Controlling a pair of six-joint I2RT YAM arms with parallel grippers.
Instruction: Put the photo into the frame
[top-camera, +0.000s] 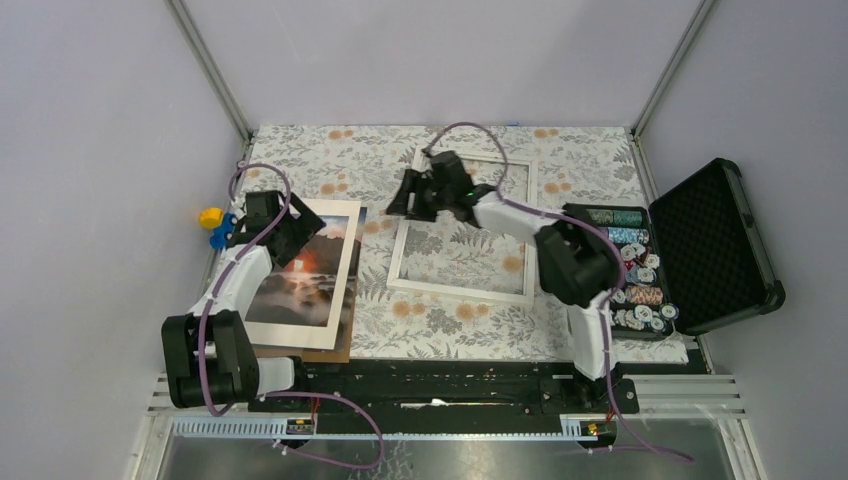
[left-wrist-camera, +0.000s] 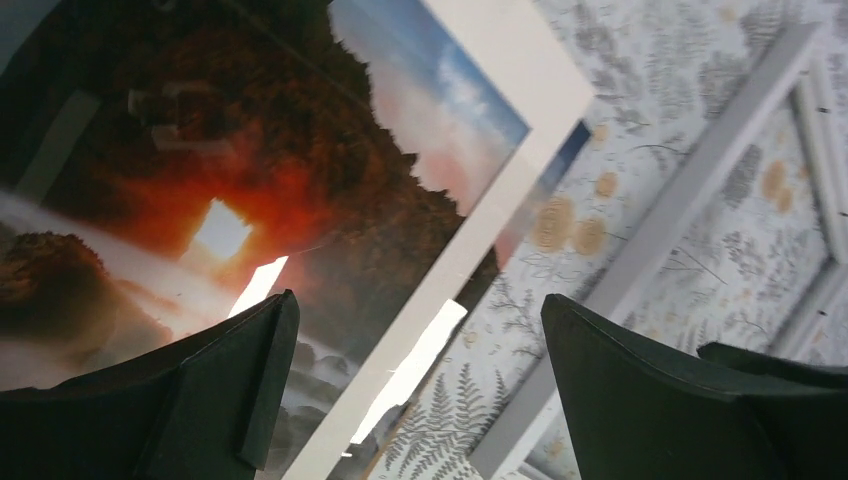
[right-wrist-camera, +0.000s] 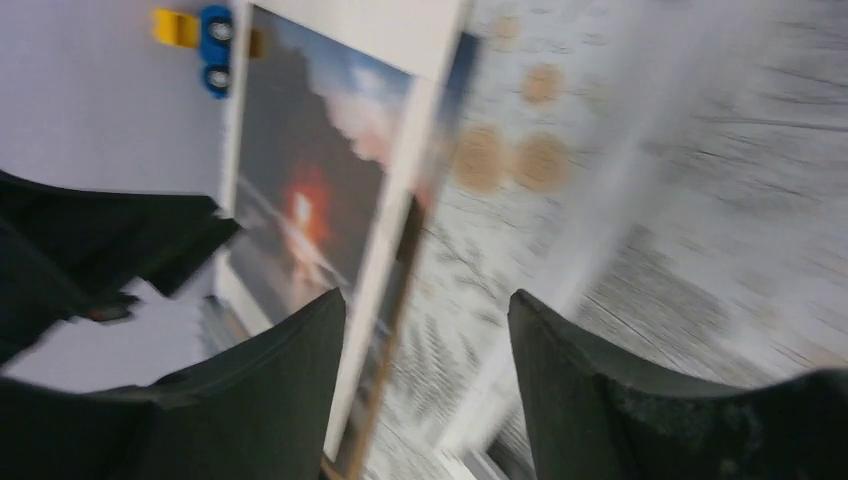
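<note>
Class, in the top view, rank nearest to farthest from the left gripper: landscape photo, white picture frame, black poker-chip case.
1. Landscape paper photo, beneath the left gripper.
2. White rectangular picture frame, table centre.
3. Black poker-chip case, far right.

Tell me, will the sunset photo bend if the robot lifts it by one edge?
Probably, yes: the photo looks like a thin sheet lying flat, so it would likely droop. Its shiny surface, showing glare, may be slippery.
</note>
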